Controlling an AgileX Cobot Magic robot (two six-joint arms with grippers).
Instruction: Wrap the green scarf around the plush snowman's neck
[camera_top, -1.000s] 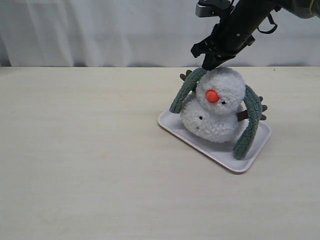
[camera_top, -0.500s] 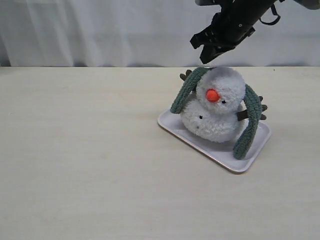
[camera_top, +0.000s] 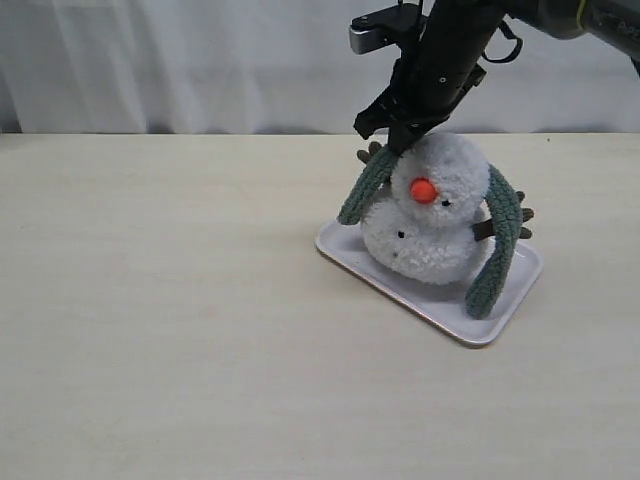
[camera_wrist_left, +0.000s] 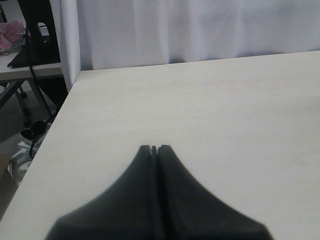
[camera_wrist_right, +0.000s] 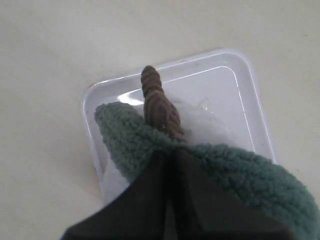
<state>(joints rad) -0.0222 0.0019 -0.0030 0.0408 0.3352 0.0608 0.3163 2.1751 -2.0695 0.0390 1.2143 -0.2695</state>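
Background: white curtain (camera_top: 150, 60) hangs along the far side of a pale, wood-grained worktop (camera_top: 150, 320).
Tray: shallow white tray (camera_top: 352, 258) lies right of centre on the worktop, turned at an angle to its edges.
Plush snowman: the plush snowman (camera_top: 430, 245) sits on the tray, facing the near side and leaning slightly right, with its orange nose (camera_top: 424, 189) showing.
Green scarf: the green scarf (camera_top: 497, 250) is draped over the snowman from behind, and the middle part is hidden by the head. One end hangs down the left side to the tray's far-left rim. The other hangs down the right side, and its tip rests on the tray near the near-right corner. Neither end crosses the front.
Twig arm: a brown twig arm (camera_wrist_right: 159, 107) sticks out from under the left strand.
Right tool: the right tool (camera_wrist_right: 169, 153) reaches down from the upper right, its fingers pressed together. The tips touch the top of the left strand beside the head, and no fleece can be seen between them.
Left tool: the left tool (camera_wrist_left: 154, 148) has its fingers pressed together above bare worktop.
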